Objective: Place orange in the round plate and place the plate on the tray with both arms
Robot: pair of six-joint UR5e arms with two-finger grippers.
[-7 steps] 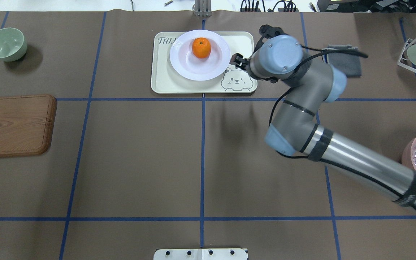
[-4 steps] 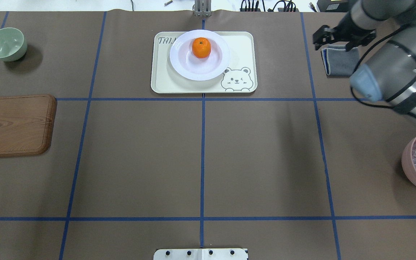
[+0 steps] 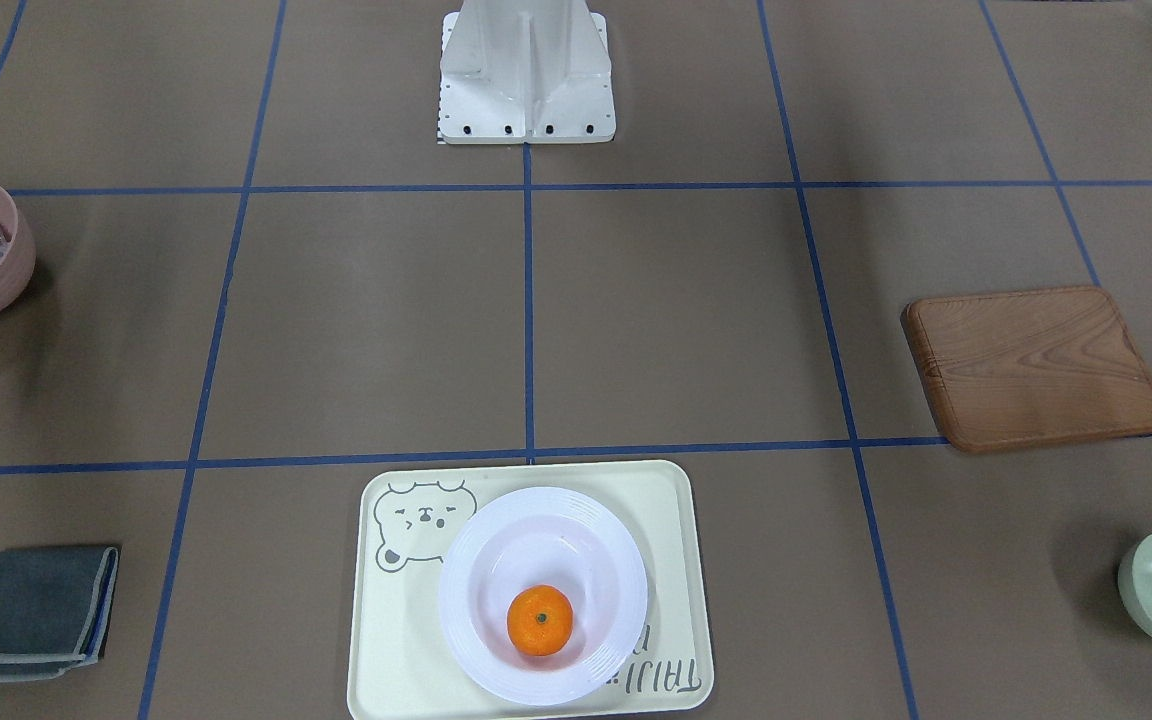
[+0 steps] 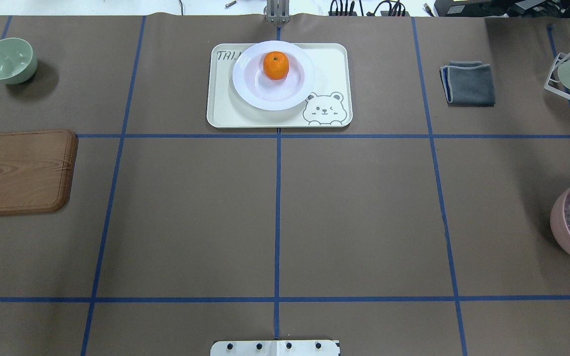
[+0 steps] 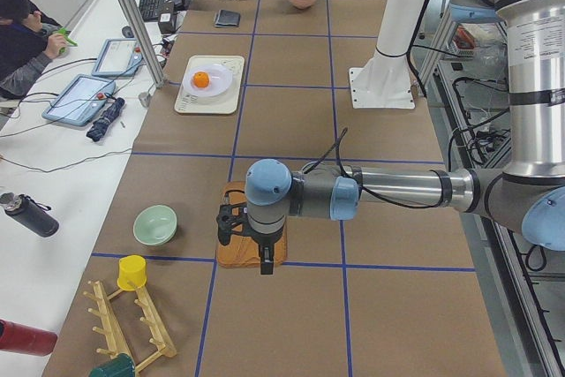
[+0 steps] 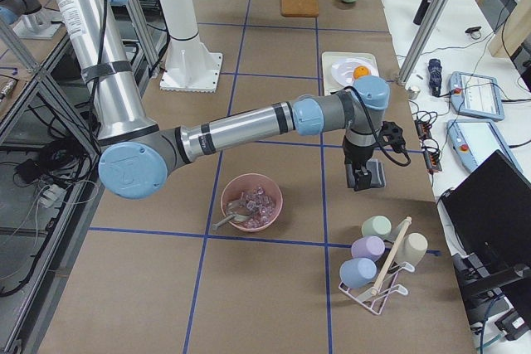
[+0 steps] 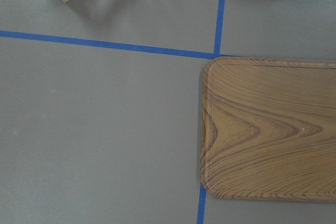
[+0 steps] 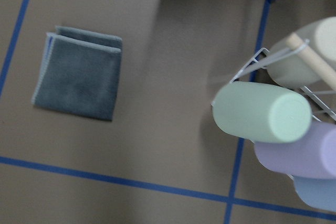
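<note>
Both grippers show only in the side views, and both stand wide open: the left gripper (image 5: 258, 249) hangs above the wooden board (image 7: 268, 129), the right gripper (image 6: 362, 178) near the grey cloth (image 8: 79, 72), each well apart from the tray (image 4: 220, 111). The orange (image 4: 275, 65) sits in the round plate (image 4: 265, 99) on that tray, so the task looks finished; only parking remains. Overhead shows no arm; side views do.
</note>
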